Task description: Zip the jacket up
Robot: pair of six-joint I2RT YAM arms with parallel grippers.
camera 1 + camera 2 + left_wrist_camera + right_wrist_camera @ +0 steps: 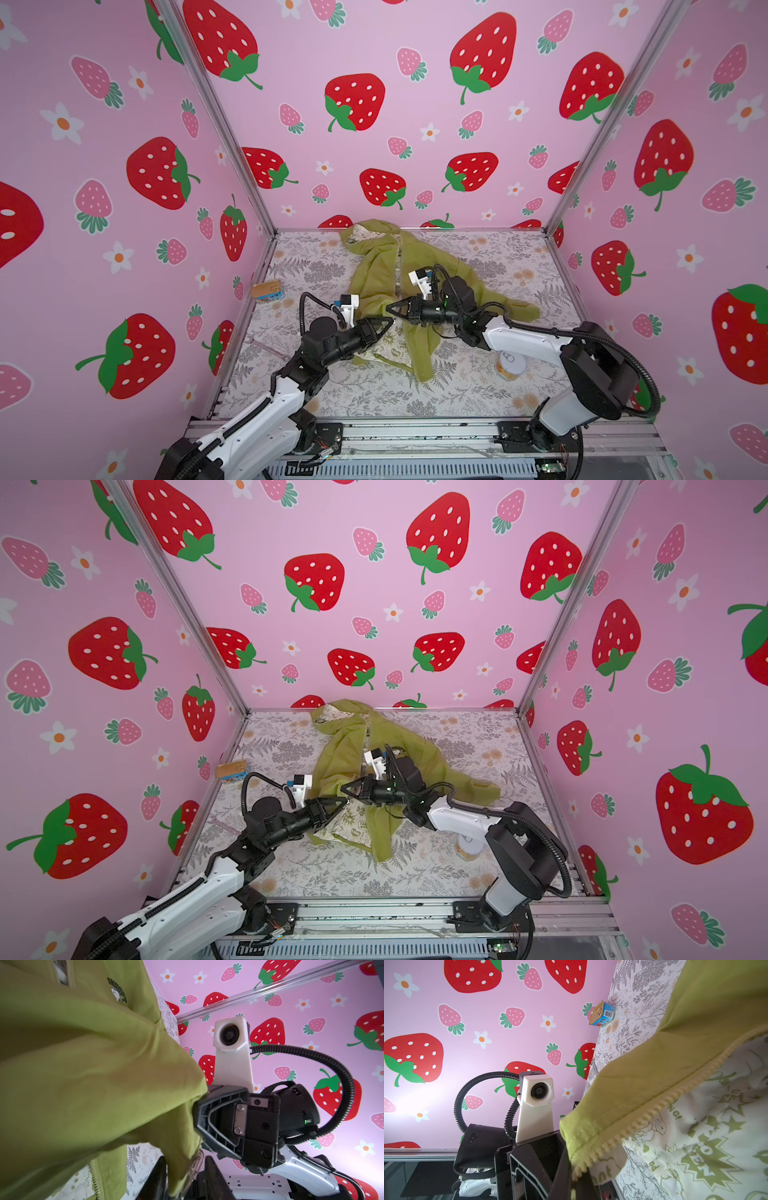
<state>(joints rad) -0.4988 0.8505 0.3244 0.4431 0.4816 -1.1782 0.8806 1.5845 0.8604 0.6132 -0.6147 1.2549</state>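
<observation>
Two grippers are sitting tip to tip at the jacket (pixel 376 274).
Right gripper (pixel 390 309) is pinching its zipper edge (pixel 654 1109); left gripper (pixel 386 323) is gaping around fabric.

Tip to tip: the left pincer (pixel 390 321) and the right pincer (pixel 388 308) are seen with almost no gap between them. Beyond and beneath both, the counter (pixel 374 399) is covered by the crumpled jacket (pixel 374 274), a fold of which is draped between the left pincer's parted fingers (pixel 154 1182). The jacket's pale lining is seen on the near side of both pincers. Well out to the left pincer's left, a rectangular tin (pixel 267 290) is stood by the wall (pixel 124 249). A round can (pixel 509 368) is lodged under the right arm, back from its pincer.
</observation>
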